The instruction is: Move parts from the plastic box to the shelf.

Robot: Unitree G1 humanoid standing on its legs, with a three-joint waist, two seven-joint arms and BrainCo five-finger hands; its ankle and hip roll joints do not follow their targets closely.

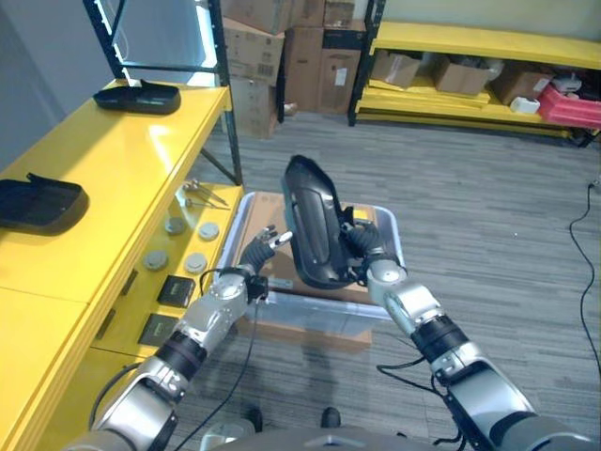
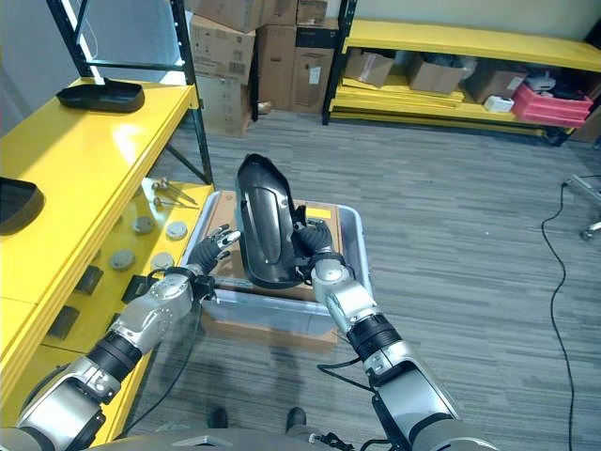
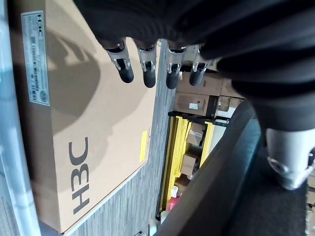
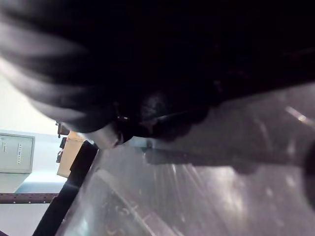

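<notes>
Right hand (image 2: 315, 246) grips upright black part (image 2: 266, 225) above plastic box (image 2: 352, 246); left hand (image 2: 214, 252), fingers relaxed and empty, sits at its nine o'clock.

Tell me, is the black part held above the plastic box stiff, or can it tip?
The black part probably is stiff: it holds its curved form upright. It may tip, because the right hand grips only one edge. The glossy surface looks slippery.

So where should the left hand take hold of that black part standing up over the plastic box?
Probably the long edge facing the left hand, coming in from the robot's left. The black part stands nearly upright over the plastic box, and the right hand already grips its opposite edge, leaving that side free.
</notes>
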